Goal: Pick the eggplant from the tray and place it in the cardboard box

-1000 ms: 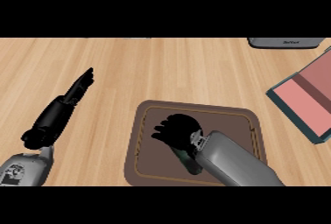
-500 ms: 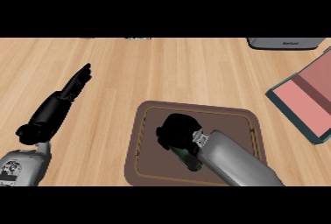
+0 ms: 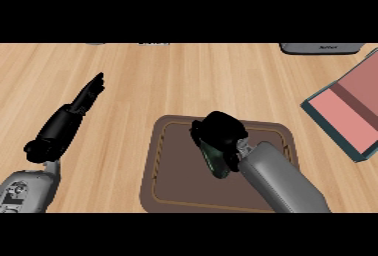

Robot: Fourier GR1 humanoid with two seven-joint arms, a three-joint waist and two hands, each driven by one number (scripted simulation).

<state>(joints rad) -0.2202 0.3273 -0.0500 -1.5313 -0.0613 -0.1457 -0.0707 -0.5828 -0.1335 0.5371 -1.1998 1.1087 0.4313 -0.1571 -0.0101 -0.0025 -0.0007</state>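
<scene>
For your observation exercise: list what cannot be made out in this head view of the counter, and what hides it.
- Eggplant: mostly hidden by the right hand curled round it over the tray.
- Box: cut off by the right edge.
- Grey object: cut by the top band.
- Left hand: fingers straight, nothing hidden.

The table (image 3: 184,80) looks like pale wood with a fine lengthwise grain and a matt finish. The tray (image 3: 173,175) is a smooth, dull brown with a thin lighter line near its rim, and the eggplant (image 3: 215,159) on it shows a dark, glossy skin. Both hands, left (image 3: 85,97) and right (image 3: 220,131), look like matt black plastic, and the forearms like smooth grey metal or plastic.
</scene>
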